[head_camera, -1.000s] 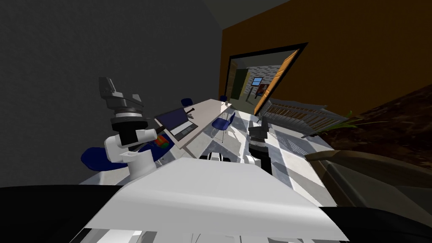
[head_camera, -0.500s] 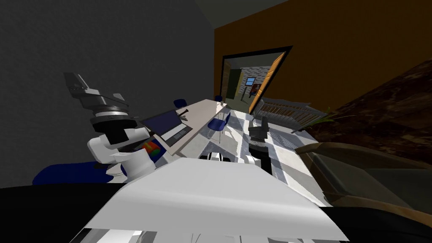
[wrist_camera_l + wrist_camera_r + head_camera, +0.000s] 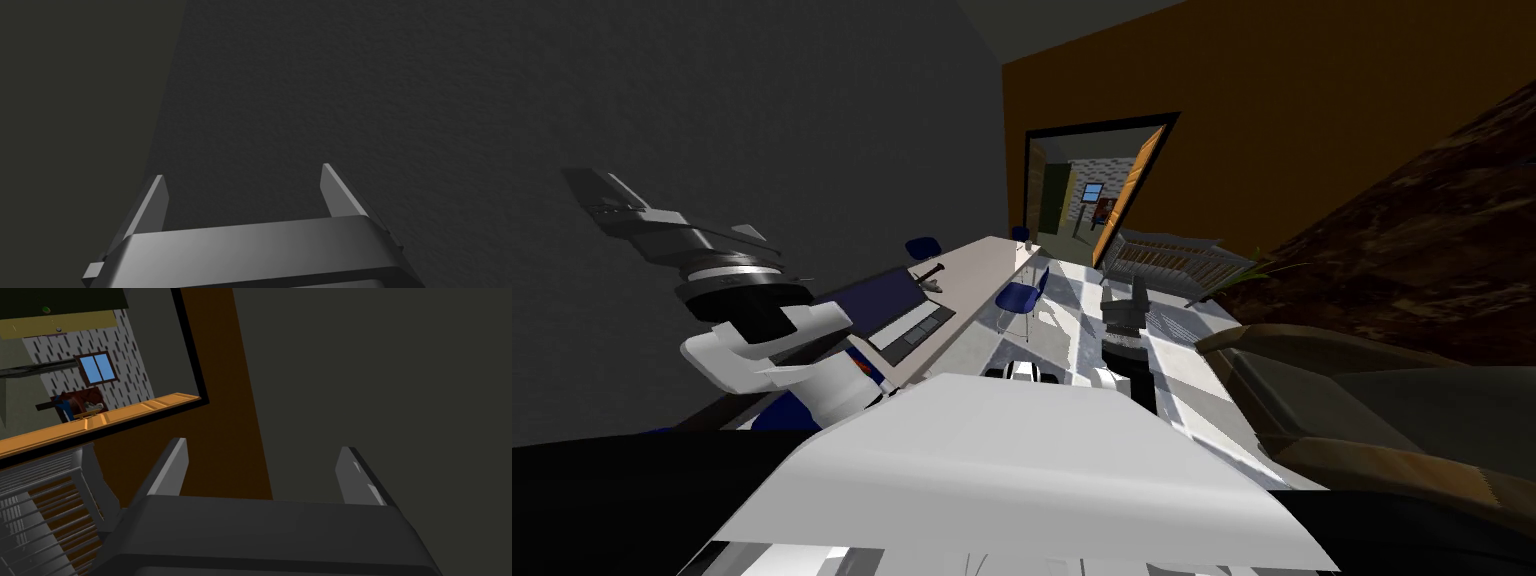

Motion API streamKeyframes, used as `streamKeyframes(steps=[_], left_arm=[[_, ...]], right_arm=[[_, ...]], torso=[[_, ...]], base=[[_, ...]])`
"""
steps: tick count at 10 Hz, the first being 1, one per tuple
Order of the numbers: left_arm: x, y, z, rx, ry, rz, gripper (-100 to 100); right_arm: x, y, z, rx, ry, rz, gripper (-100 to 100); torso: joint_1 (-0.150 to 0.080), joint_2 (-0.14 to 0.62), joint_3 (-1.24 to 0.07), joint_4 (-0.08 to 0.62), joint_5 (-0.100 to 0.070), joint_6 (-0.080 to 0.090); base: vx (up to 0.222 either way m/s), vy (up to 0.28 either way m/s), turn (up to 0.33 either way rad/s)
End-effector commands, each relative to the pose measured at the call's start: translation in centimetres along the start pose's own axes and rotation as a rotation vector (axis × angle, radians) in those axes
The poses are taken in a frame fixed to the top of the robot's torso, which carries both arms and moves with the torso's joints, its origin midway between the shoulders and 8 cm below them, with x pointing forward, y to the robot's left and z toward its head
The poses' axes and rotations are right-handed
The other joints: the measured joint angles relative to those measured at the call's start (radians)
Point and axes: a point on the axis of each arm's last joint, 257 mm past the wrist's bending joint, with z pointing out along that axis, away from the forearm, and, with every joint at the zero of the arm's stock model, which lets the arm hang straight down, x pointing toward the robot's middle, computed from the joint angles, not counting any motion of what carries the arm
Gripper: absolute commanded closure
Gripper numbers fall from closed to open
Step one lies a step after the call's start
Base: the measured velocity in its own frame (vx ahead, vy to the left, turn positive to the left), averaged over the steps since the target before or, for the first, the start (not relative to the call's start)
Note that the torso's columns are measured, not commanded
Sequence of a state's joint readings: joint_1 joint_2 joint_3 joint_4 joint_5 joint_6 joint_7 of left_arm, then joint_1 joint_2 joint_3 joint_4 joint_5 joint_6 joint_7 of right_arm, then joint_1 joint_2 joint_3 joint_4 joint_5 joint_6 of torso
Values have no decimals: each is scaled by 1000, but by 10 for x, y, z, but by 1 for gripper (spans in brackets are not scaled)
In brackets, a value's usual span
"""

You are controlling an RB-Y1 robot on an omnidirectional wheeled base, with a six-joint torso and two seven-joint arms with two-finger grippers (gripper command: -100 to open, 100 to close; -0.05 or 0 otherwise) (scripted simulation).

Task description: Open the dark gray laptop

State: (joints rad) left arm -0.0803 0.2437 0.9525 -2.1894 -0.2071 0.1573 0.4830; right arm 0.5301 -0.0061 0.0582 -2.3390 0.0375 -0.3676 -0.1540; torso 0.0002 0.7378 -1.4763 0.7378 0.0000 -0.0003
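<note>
The dark grey laptop (image 3: 910, 326) lies on the near end of a long pale table (image 3: 982, 265), lid raised, with a dark blue screen and the keyboard showing. My left arm is lifted well left of and above it; the left gripper (image 3: 597, 190) points at the dark wall. In the left wrist view the left gripper (image 3: 242, 177) is open with nothing between its fingers. My right gripper (image 3: 1130, 295) hangs right of the table over the floor. In the right wrist view the right gripper (image 3: 262, 470) also stands open and holds nothing.
A blue chair (image 3: 1017, 297) stands beside the table, another (image 3: 922, 246) at its far side. A small black object (image 3: 929, 272) lies behind the laptop. A doorway with an orange door (image 3: 1124, 200), a railed crib (image 3: 1167, 258) and a brown armchair (image 3: 1362, 390) lie to the right.
The whole head picture has slid left, so I have turned. My left arm has swung further out to the left, away from the laptop. The laptop's lid stays raised.
</note>
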Motion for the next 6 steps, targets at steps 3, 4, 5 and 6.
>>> streamKeyframes(steps=[3,4,5,6], left_arm=[[-75,17,1,-53,-185,-9,-100],[-86,14,-1,-47,-206,0,-100],[-104,23,-5,-68,-255,-8,-100],[-111,20,-7,-64,-269,-2,-100]], right_arm=[[0,0,0,0,0,0,0],[0,0,0,0,0,0,0],[0,0,0,0,0,0,0],[0,0,0,0,0,0,0]], torso=[[0,0,0,0,0,1],[-1,-2,-1,-1,0,1],[0,-1,0,0,0,-1],[0,0,0,0,0,1]], base=[[95,-16,-226],[108,-13,-97],[106,-9,-168],[73,2,-100]])
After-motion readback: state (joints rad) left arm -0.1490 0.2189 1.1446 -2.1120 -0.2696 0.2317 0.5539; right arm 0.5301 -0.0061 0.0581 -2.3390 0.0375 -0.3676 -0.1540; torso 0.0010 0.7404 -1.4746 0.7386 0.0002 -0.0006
